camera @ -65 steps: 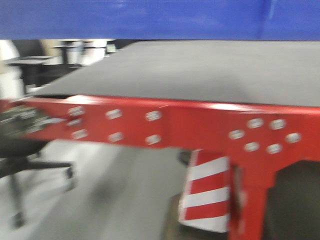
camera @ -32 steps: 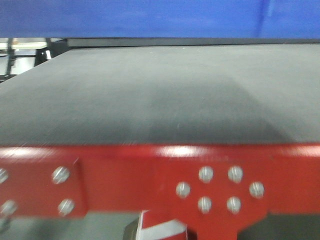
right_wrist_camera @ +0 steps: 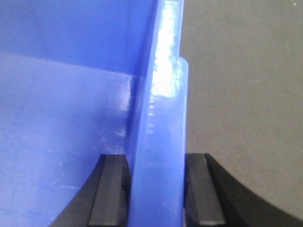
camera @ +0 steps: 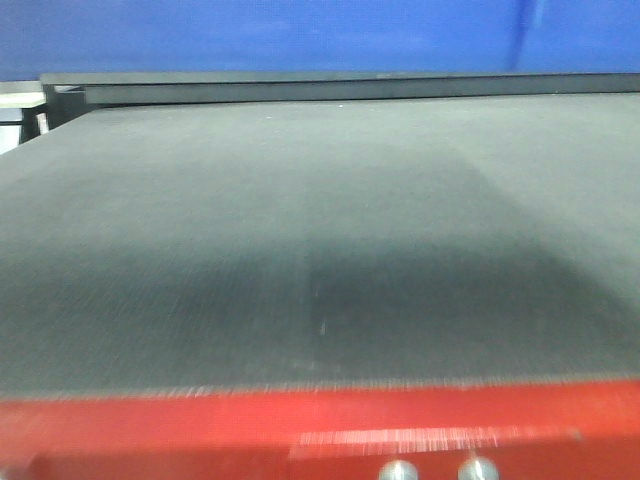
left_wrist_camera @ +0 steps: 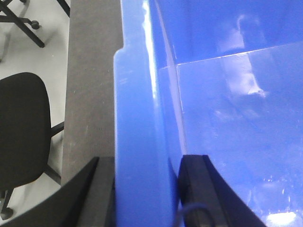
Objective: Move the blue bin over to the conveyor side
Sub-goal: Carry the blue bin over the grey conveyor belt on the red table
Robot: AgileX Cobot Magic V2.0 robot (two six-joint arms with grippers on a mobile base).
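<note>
The blue bin (camera: pixel 300 35) fills the top of the front view, held above the conveyor's dark grey belt (camera: pixel 320 250). The belt's red front edge (camera: pixel 200 435) runs along the bottom. In the left wrist view my left gripper (left_wrist_camera: pixel 147 163) is shut on the bin's thick left rim (left_wrist_camera: pixel 139 142), one finger outside the wall and one inside. In the right wrist view my right gripper (right_wrist_camera: pixel 156 163) is shut on the right rim (right_wrist_camera: pixel 163 118) in the same way. The bin's glossy inside (right_wrist_camera: pixel 71 118) looks empty where it shows.
Grey belt lies below both rims (left_wrist_camera: pixel 90 85) (right_wrist_camera: pixel 236 94). A black office chair (left_wrist_camera: pixel 21 132) stands on the light floor left of the belt. A dark rail (camera: pixel 340 88) crosses the belt's far end. Silver bolts (camera: pixel 400 468) sit in the red edge.
The front view has closed in on the conveyor: the red edge dropped from mid-frame to the bottom and the belt now fills the view. The bin stays at the top.
</note>
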